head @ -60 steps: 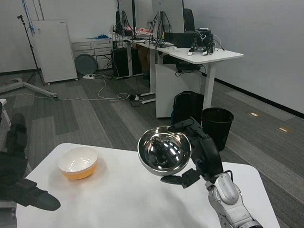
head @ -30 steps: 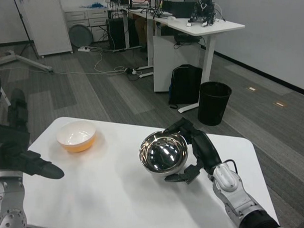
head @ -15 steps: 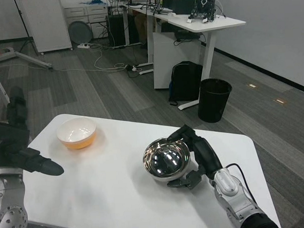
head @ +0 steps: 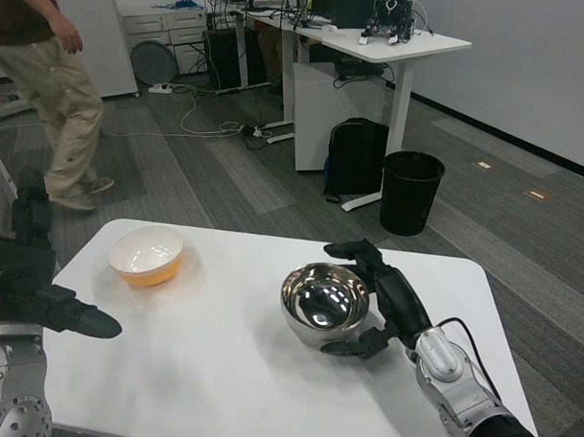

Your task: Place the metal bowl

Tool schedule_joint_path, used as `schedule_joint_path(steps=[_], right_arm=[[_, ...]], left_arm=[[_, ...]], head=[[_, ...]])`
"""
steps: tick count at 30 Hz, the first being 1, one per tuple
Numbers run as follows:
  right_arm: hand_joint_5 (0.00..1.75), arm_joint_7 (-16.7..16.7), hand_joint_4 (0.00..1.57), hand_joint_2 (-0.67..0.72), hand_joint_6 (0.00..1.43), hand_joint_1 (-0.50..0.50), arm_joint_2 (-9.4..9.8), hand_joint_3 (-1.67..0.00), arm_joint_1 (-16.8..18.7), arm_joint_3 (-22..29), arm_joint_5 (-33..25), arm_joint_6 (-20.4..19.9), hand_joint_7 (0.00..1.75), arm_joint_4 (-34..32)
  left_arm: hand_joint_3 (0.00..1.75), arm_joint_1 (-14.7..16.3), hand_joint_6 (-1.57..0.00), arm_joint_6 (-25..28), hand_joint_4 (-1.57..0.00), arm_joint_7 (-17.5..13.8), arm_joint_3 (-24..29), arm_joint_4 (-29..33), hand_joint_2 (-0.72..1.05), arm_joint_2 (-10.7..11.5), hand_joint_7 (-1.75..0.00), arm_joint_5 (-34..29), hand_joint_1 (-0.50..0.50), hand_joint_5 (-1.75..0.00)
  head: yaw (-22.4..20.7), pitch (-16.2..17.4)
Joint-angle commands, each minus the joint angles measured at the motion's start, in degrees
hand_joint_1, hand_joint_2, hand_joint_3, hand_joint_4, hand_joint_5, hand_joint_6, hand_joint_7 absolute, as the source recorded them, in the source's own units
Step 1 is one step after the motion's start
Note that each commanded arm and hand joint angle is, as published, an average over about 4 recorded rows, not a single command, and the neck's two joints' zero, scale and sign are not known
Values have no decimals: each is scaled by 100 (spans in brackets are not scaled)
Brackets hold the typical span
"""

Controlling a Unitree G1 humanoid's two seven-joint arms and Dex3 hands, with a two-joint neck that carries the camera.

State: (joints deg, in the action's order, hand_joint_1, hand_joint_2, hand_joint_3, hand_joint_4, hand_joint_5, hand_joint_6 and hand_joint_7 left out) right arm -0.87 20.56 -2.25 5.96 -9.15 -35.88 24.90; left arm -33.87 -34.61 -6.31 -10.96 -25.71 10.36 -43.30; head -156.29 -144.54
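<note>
The metal bowl stands upright on the white table, right of the middle, its shiny hollow facing up. My right hand is open around its right side. The fingers stand clear of the far rim and the thumb lies by the near base, so the hand no longer holds the bowl. At the table's left edge my left hand waits with nothing in it, one finger stretched out over the tabletop.
A white and orange bowl sits at the table's far left. A person walks on the floor beyond the left corner. Behind the table are a black bin, a backpack and desks.
My right hand has lowered the metal bowl from a tilt just above the table to standing level on it. A person has come into view at the upper left.
</note>
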Motion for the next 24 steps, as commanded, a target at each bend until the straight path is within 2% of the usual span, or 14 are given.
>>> schedule_joint_path(steps=[1, 7, 12, 17, 21, 24], right_arm=[[5, 4, 0, 12, 0, -42, -21, -28, 72, 115, -223, -112, 38, -99], [0, -157, 0, 39, 0, -46, -17, -12, 94, 419, -408, -117, 24, -299], [0, -276, 0, 63, 0, -46, -8, 0, 94, 674, -876, -119, 14, -556], [0, -229, 0, 72, 0, -46, -17, 0, 85, 920, -1230, -174, 9, -1031], [0, 39, 0, 72, 0, -46, 23, 0, 14, 1060, -1427, -235, 7, -1668], [0, 217, 0, 68, 0, -46, 108, 0, -60, 1175, -1386, -139, 10, -2252]], left_arm=[[0, 47, 0, -90, -4, -37, 2, 84, -64, 62, -35, -12, -50, 0], [0, 47, 0, -134, -4, -40, -9, 82, -64, 62, -35, -18, -50, 0], [0, 32, 0, -143, -4, -37, -7, 75, -64, 62, -35, -29, -50, 0], [0, 8, 0, -143, -4, -37, -15, 75, -64, 62, -35, -29, -50, 0], [0, 3, 0, -143, -4, -37, -33, 80, -64, 62, -35, -29, -50, 0], [0, 3, 0, -143, -4, -35, -48, 88, -64, 62, -35, -29, -50, 0]], head=[[6, -14], [-27, -116], [-35, -171], [12, -216], [71, -312], [95, -424]])
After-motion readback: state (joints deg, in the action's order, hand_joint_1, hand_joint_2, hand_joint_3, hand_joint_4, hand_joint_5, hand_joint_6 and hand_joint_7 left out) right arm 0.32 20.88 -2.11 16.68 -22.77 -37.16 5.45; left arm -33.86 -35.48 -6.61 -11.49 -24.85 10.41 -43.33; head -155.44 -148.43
